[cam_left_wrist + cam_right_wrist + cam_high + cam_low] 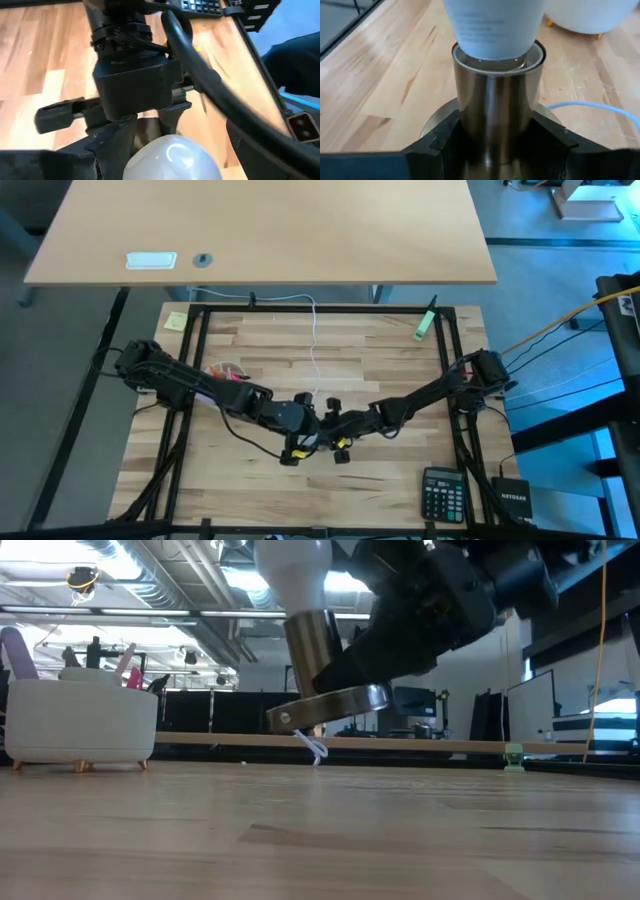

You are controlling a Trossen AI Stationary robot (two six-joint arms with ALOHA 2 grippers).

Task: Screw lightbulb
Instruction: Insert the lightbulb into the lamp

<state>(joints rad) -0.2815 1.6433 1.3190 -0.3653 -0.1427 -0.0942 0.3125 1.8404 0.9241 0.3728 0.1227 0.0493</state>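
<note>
Pale wooden tabletop (pixel 300 370) fills the overhead view, with both arms meeting just below its centre. The right gripper (pixel 495 145) has its jaws closed partway around the silvery metal socket (pixel 495 110), lifted off the wood and tilted in the low view. The lightbulb (pixel 492 25) sits with its neck in the socket's mouth. The left gripper (pixel 150 160) hovers at the bulb's white dome with widely spread jaws. A black calculator (pixel 443 493) lies toward five o'clock, a green marker (pixel 424 325) toward one o'clock.
</note>
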